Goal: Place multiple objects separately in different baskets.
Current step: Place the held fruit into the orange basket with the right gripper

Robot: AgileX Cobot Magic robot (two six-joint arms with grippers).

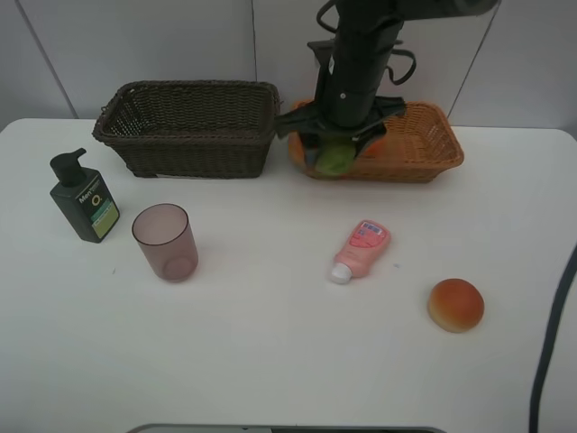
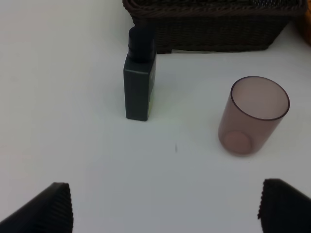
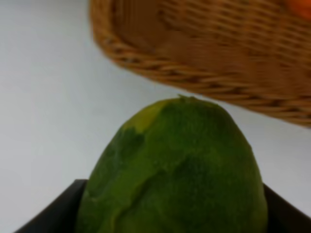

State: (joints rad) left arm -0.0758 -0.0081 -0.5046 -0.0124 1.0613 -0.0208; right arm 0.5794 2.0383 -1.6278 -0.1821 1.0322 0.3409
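Exterior high: right end effector (image 1: 335,149) clamped on green lime (image 1: 334,161), upper centre, at left front rim of tan basket (image 1: 442,135); orange (image 1: 376,144) inside. Left wrist: left end effector (image 2: 167,206) wide open, gripping nothing, above tabletop (image 2: 73,97) near cup (image 2: 252,116).

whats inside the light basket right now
Part of an orange shows inside the light basket; the right arm, holding the lime, covers its left half, so more cannot be seen.

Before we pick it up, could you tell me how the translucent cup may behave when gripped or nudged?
The cup stands upright and looks empty, so it is probably light and could tip if nudged near its rim. Its smooth, thin wall may flex or slip.
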